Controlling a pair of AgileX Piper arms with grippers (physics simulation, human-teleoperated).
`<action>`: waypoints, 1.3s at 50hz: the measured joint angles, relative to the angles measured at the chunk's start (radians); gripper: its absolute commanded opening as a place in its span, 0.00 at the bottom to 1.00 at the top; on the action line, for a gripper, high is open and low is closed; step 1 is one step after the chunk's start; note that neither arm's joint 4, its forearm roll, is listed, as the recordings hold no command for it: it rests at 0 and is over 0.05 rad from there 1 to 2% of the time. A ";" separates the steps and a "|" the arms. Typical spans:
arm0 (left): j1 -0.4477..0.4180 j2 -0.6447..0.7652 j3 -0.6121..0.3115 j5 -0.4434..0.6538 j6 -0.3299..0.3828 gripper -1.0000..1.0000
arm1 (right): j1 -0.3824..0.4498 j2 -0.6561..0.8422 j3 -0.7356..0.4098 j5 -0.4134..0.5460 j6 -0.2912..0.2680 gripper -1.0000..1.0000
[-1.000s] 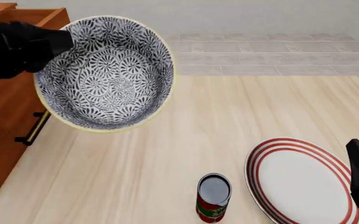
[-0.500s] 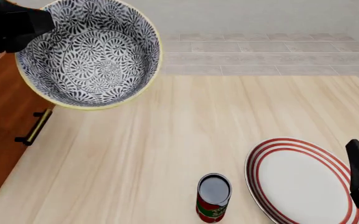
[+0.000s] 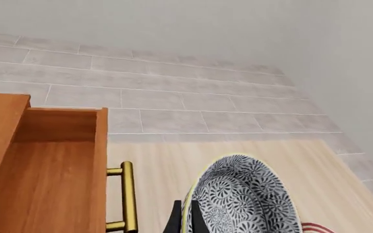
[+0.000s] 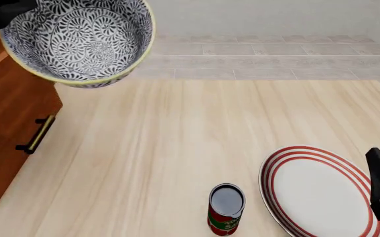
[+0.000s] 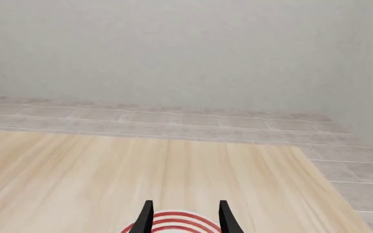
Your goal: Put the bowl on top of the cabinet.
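Pale wall [image 5: 173, 43], grey tiled floor [image 4: 275, 59], wooden table [image 4: 176, 148].

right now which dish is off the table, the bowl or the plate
The bowl: the left gripper holds it by the rim in the air, to the right of the cabinet. The red-ringed plate lies flat on the table, near the can.

Blue-white floral bowl [image 4: 77, 39], reddish-brown cabinet [image 4: 8, 123], red-ringed white plate [image 4: 321, 195].
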 measured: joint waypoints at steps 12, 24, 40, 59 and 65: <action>0.063 0.027 -0.034 -0.009 -0.011 0.00 | 0.001 0.000 0.000 0.001 -0.001 1.00; 0.123 0.048 -0.074 -0.006 -0.023 0.00 | 0.002 0.000 0.001 0.001 -0.004 1.00; 0.185 0.065 -0.124 0.007 -0.036 0.00 | 0.003 0.000 0.000 0.002 -0.004 1.00; 0.258 0.083 -0.194 0.032 -0.054 0.00 | 0.004 0.000 0.003 0.003 -0.008 1.00; 0.279 0.090 -0.214 0.039 -0.058 0.00 | 0.004 0.000 0.002 0.003 -0.009 1.00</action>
